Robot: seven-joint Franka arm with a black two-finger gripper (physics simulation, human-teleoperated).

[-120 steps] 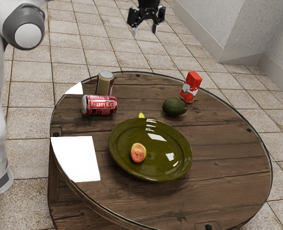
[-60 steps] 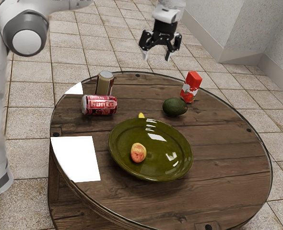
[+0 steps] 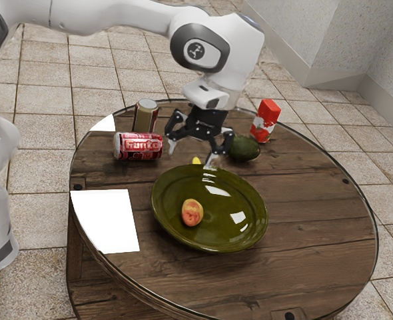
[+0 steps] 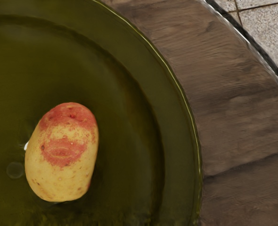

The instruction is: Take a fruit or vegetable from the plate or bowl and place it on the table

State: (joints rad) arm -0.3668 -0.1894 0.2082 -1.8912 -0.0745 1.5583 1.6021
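Olive plate [image 3: 216, 233], cropped in the wrist view, partly hides something yellow [image 3: 196, 161] at twelve o'clock; fingers spread, the gripper [image 3: 189, 158] overlaps the avocado [image 3: 247, 148]; wrist view details the potato's [image 4: 61, 174] speckles.

Red blushing over yellow on the potato [image 4: 61, 153], olive-green plate [image 4: 129, 117], and what looks like brown woodgrain on the table [image 4: 238, 127]!
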